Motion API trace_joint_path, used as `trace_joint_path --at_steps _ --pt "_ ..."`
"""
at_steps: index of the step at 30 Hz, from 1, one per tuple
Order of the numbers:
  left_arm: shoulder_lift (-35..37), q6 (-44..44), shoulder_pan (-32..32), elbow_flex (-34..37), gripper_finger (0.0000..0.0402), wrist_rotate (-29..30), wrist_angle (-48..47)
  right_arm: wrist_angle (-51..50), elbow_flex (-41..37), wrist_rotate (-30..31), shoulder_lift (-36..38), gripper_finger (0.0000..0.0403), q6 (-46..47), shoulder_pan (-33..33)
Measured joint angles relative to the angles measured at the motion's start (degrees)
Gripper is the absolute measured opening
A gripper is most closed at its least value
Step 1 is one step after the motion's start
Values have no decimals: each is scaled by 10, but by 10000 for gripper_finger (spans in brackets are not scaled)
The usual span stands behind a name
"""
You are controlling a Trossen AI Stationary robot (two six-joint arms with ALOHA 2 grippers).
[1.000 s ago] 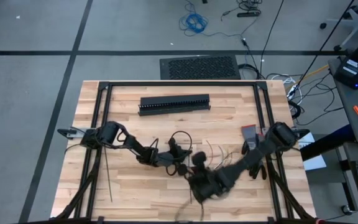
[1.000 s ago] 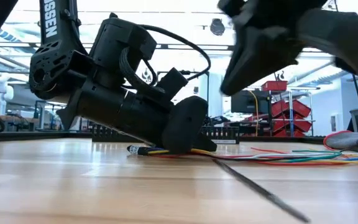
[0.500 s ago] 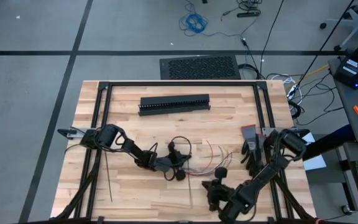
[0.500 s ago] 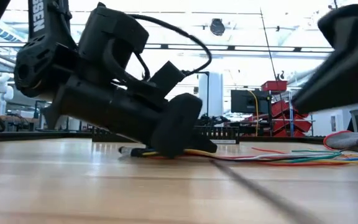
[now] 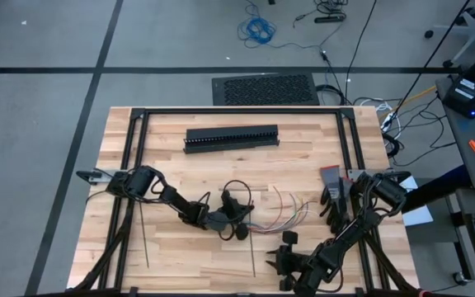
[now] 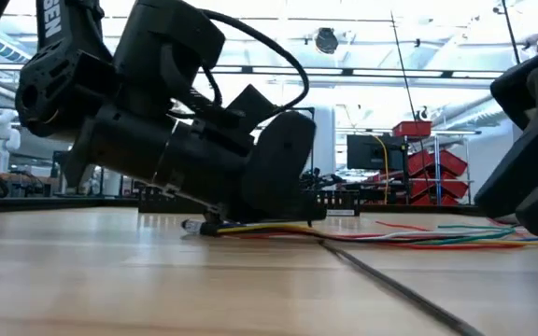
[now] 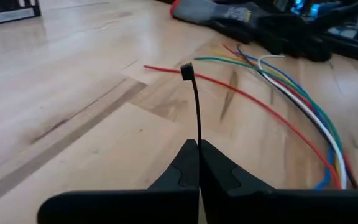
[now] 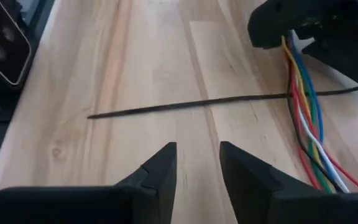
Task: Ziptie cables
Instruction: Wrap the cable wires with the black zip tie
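The cables (image 5: 283, 210), thin coloured wires, lie fanned on the wooden table and show in the low view (image 6: 409, 233). My left gripper (image 5: 242, 224) rests at their left end, shut on a thin black ziptie (image 7: 196, 109). A ziptie strap (image 8: 185, 106) lies flat on the table, crosses the cables (image 8: 303, 124) and runs toward the near edge (image 5: 252, 256). Whether it is the same ziptie, I cannot tell. My right gripper (image 8: 197, 163) hovers open just above this strap, right of it in the high view (image 5: 283, 250). My left gripper pinches the ziptie's strap (image 7: 198, 140) between its two fingertips, a short way behind the head. The fingers point nearly level, toward the table's right side. The strap sticks out past the fingertips, and its square head (image 7: 187, 71) stands free above the wood.
A long black slotted duct (image 5: 232, 138) lies at the far middle. Red, grey and black gloves sit at the right edge. Another thin strip (image 5: 143, 239) lies near the left. The black frame rails (image 5: 130, 165) border the tabletop.
My right gripper has swung away from the left gripper toward the table's near edge, sunk close to the tabletop and rolled its wrist. My left gripper has rolled slightly while staying on the ziptie. The cables have stayed where they were.
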State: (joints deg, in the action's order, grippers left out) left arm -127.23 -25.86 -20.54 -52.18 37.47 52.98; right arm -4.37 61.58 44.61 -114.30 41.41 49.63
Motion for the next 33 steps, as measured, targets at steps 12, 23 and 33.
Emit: trace_joint_path --at_steps 12,23,33 --pt "-9 -16 -33 -88 0 2 -109 -20 0 -20 0 118 0 18" --pt "-93 -21 -62 -184 0 30 -96 -33 14 -96 0 118 33 61" --pt "-110 -15 -84 -245 0 26 -144 -31 51 -133 0 118 62 107"
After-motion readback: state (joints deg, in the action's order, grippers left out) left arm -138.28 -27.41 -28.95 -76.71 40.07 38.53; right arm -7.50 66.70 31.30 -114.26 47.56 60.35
